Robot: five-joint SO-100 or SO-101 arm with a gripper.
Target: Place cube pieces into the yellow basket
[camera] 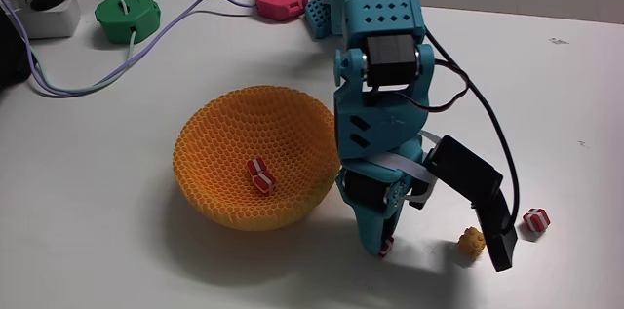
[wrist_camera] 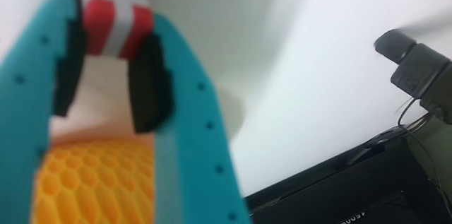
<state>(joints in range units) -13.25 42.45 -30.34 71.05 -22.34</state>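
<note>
Fixed view: your gripper (camera: 444, 248) stands wide open on the white table (camera: 117, 212), right of the yellow mesh bowl (camera: 219, 138) holding two red-and-white cubes (camera: 259, 174). A third cube (camera: 387, 246) touches the teal finger; the yellow-orange studded block (camera: 472, 242) and another cube (camera: 534, 219) lie nearby.

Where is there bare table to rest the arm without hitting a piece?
In the fixed view, the table left of and in front of the yellow basket is bare, as is the far right. It is crowded at the gripper: a yellow-orange piece, a red piece. Cables and the green case fill the back left.
</note>
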